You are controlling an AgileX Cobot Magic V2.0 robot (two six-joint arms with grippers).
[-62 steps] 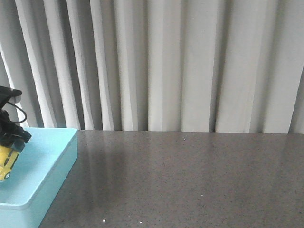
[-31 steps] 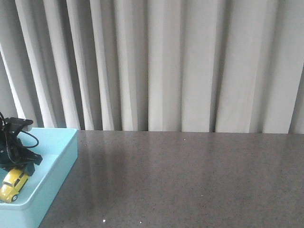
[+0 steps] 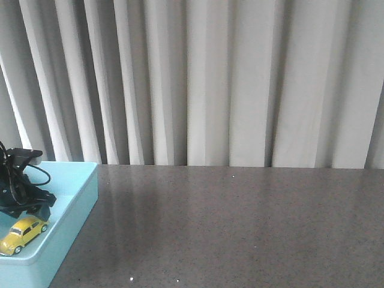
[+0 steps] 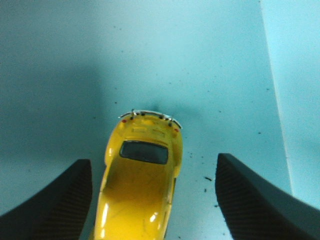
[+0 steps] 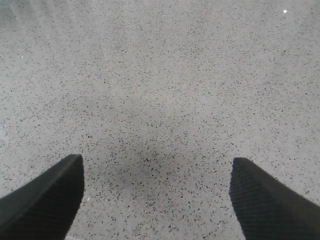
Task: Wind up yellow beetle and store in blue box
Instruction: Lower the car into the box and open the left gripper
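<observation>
Released, yellow beetle (image 4: 142, 185) now lies flat between left pincer's (image 4: 152, 200) parted fingers (untouched).

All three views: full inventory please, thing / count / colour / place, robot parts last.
Small glossy yellow toy Beetle car: 1, yellow with dark windows, on the floor of the tray at front view's far left; seen from above between the open left fingers in the left wrist view.
Large shallow light-blue plastic tray: 1, aqua, on the table's left edge, cut off by the frame.
Speckled dark grey table: 1, grey, bare across centre and right.
Pleated curtain: 1, off-white, behind the table.
Left gripper: 1, black, open, just above the car inside the tray.
Right gripper: 1, black, open, over bare table.
</observation>
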